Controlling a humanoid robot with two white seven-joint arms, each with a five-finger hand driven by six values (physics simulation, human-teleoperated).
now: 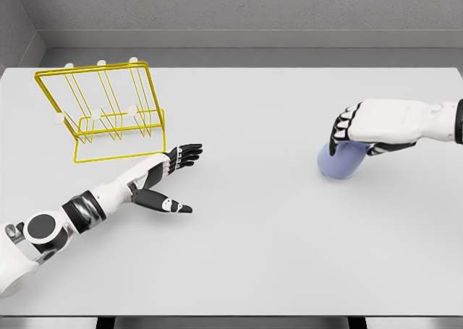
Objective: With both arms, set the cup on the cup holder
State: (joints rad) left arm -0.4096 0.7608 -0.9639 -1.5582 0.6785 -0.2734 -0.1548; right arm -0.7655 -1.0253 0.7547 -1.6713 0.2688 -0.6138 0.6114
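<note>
Right hand (358, 134) is wrapping its fingers over the blue cup (343, 160) on the table's (289, 249) right side, apparently securing it for lifting. Left hand (170, 177) is lying open beside the yellow rack (108, 108), likely staged to receive the cup.

The table (275, 257) is finished in a smooth, matt pale grey, with no visible grain or gloss. The cup holder (108, 112) is formed of thin yellow wire, apparently coated metal, with small white caps on the peg tips. The cup (341, 163) is rendered in a matt lavender-blue, smooth-surfaced. Both the left hand (170, 177) and the right hand (369, 126) are clad in smooth white shells resembling plastic, with black segmented fingers.
</note>
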